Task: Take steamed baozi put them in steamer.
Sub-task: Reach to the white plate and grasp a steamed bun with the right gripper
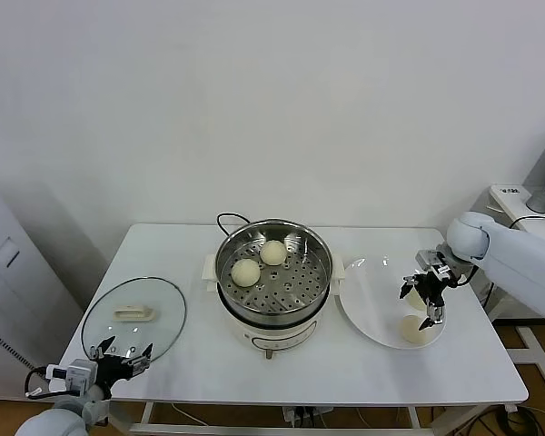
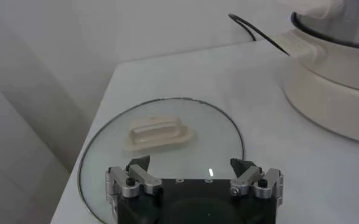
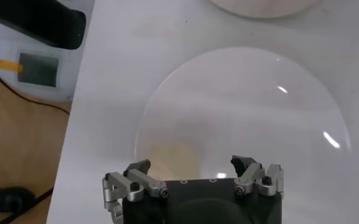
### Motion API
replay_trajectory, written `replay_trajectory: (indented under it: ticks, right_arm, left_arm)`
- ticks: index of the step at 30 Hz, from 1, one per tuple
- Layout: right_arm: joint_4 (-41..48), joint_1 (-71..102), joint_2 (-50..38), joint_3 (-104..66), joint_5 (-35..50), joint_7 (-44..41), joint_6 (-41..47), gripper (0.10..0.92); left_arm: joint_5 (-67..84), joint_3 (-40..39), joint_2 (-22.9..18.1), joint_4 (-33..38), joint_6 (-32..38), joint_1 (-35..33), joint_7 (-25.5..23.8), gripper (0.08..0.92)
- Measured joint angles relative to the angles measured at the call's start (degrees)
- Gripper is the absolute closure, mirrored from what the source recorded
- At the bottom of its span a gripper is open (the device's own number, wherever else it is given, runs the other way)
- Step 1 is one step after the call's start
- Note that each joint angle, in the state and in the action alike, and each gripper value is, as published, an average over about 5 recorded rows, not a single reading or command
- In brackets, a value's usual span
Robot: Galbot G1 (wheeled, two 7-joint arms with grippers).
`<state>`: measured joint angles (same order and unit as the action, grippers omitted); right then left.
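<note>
Your tabletop (image 1: 254,381) carries the steamer (image 1: 273,300) at centre, two baozi (image 1: 259,262) inside. Plate (image 1: 363,309) at 3 o'clock holds two more buns. Right pincer (image 1: 424,292) hovers above it, jaws wide, empty. Left pincer (image 1: 120,352) parked by the lid (image 1: 133,313), gaping, empty.

We note bright, even overhead lighting. Shadows soft: faint one under steamer (image 1: 273,282) base on table (image 1: 191,363). Small glare streaks on glass lid (image 2: 167,131) and on plate (image 3: 252,103). Head view sharp throughout. Wrist views softer; steamer wall beyond lid slightly out of focus.
</note>
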<state>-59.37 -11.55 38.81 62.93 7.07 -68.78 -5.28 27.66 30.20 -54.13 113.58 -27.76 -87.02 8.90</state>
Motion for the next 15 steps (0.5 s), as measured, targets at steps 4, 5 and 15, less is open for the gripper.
replay_trajectory:
  ticks: [4, 5, 15]
  right_arm:
    - [1.07, 1.73, 0.26, -1.63, -1.25, -0.24, -0.31, 0.203]
    - [1.3, 2.09, 0.34, -1.97, -1.51, -0.32, -0.36, 0.203]
    - [3.29, 5.02, 1.35, -4.74, -3.88, -1.05, -0.44, 0.308]
  left_arm:
    - [-0.07, -0.14, -0.04, -0.15, 0.0, 0.03, -0.01, 0.177]
    - [-0.08, -0.17, -0.05, -0.17, 0.0, 0.04, -0.01, 0.177]
    - [-0.13, -0.22, -0.01, -0.39, -0.02, 0.04, -0.03, 0.177]
